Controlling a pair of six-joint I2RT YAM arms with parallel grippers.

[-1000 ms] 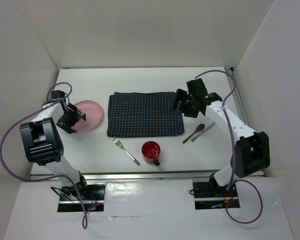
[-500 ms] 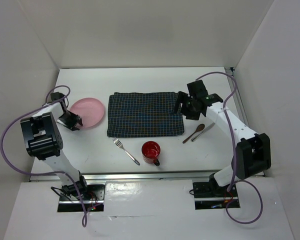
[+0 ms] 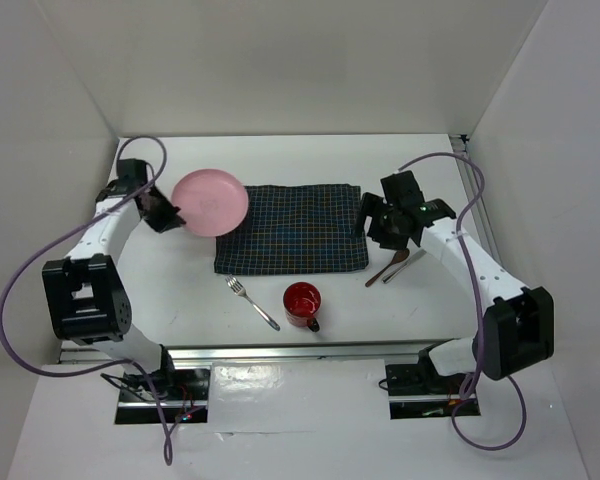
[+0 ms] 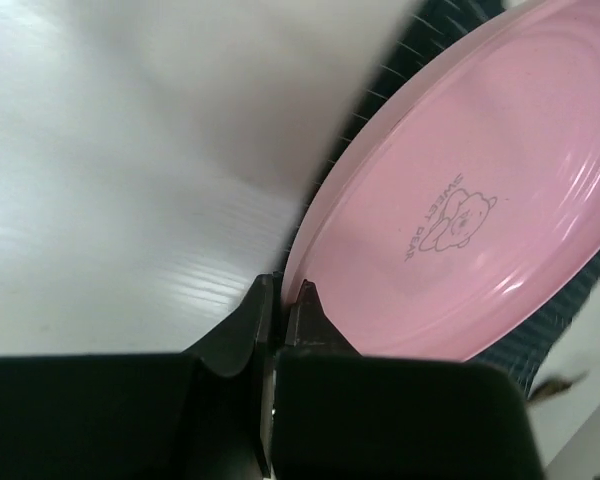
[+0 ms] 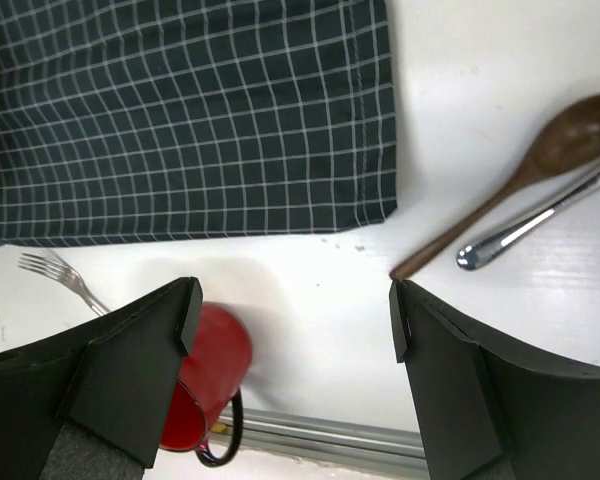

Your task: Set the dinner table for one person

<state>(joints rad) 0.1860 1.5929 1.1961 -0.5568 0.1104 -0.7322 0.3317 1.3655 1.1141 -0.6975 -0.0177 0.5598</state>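
Upper left of the overhead view: pinching the rim of the pink plate [image 3: 209, 202] with the left gripper [image 3: 165, 212], jaws closed tight on its edge. Holding it tilted, its right side overlapping the upper-left corner of the dark checked placemat [image 3: 290, 240]. From the left wrist, up close: a bear print and lettering on the plate's face, black fingertips [image 4: 305, 305] biting the rim at lower centre of the frame.

Over to the right side: hovering with the right gripper [image 3: 392, 225], spread wide and holding nothing, just off the placemat's right edge. Directly below it in the frame, a wooden spoon [image 3: 388, 266] and a metal utensil [image 3: 405, 262], close side by side.

Lower centre: a fork [image 3: 252, 302] and a red mug [image 3: 302, 302], apart from each other on the white dinner table [image 3: 180, 290], just below the placemat.
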